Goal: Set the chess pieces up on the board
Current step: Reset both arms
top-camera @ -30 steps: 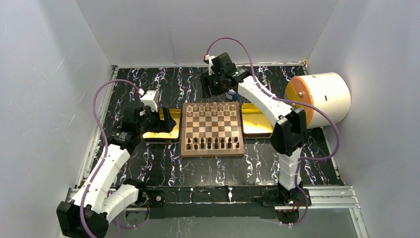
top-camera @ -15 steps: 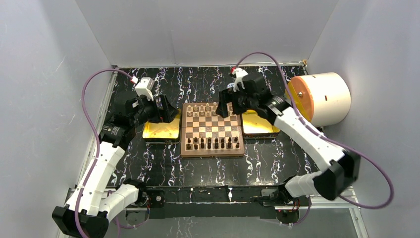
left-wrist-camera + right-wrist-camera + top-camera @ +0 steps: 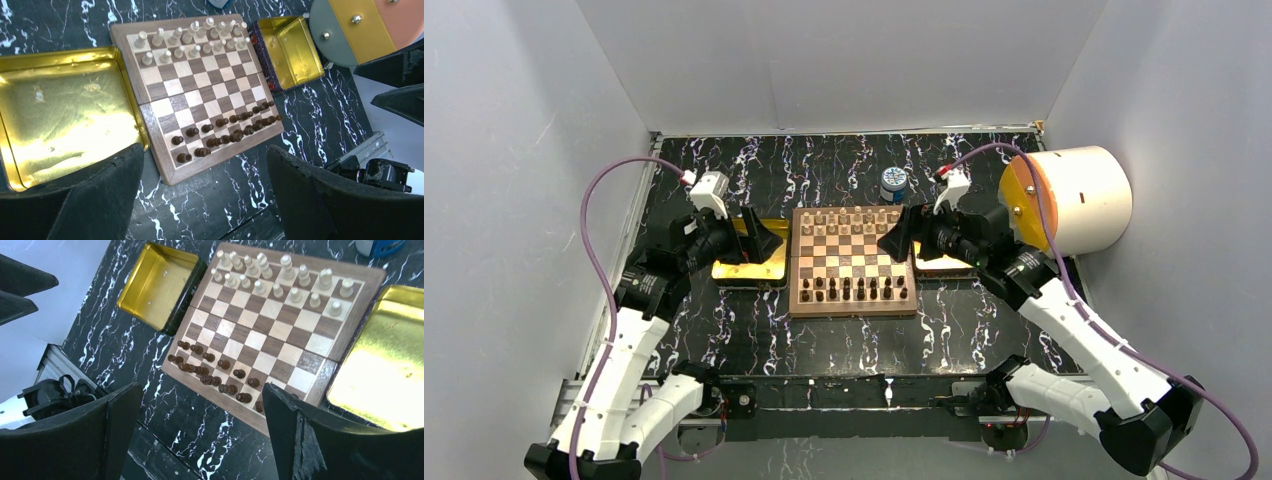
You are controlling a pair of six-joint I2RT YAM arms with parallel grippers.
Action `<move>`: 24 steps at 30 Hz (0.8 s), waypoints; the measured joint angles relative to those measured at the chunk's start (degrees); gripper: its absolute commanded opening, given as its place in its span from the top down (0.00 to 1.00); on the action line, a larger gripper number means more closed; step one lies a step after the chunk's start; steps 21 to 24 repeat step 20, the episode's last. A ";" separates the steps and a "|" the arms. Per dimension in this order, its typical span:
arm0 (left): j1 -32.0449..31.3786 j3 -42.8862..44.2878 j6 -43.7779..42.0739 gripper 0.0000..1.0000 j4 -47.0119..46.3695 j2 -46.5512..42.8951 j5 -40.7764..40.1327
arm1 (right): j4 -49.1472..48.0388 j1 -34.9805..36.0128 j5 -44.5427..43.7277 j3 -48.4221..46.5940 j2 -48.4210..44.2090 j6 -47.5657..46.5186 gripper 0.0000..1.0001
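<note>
The board (image 3: 852,258) lies in the middle of the black marble table. Cream chess pieces (image 3: 849,222) fill its two far rows, and dark pieces (image 3: 854,290) fill the two near rows. My left gripper (image 3: 759,238) hovers open just left of the board, above a gold tray. My right gripper (image 3: 900,236) hovers open at the board's right edge. Both wrist views look down between wide-apart empty fingers: the left gripper (image 3: 202,150) over the board (image 3: 200,95) and cream pieces (image 3: 190,40), the right gripper (image 3: 200,390) over the board (image 3: 255,340) and cream pieces (image 3: 280,280).
Gold trays lie on both sides of the board, one left (image 3: 746,268) and one right (image 3: 942,256). A blue-and-white jar (image 3: 893,184) stands behind the board. A large white cylinder with an orange face (image 3: 1074,198) lies at the far right. White walls enclose the table.
The right arm swung from the jar behind the board round to the board's right side, and its jaws opened. The left gripper shifted slightly and opened wider. The jar now shows uncovered.
</note>
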State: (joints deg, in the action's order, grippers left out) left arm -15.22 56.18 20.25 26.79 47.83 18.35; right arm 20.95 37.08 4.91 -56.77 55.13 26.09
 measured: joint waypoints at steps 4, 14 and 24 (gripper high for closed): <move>0.00 -2.05 0.22 0.10 0.31 -0.79 0.07 | 0.04 0.00 0.22 2.32 0.70 2.01 0.01; 0.00 -4.00 0.33 0.10 0.68 -0.68 0.09 | -0.04 0.00 -0.07 2.49 0.96 3.72 0.01; 0.00 -4.37 0.35 0.10 0.55 -0.70 0.07 | -0.11 0.00 -0.22 2.47 0.96 3.72 0.01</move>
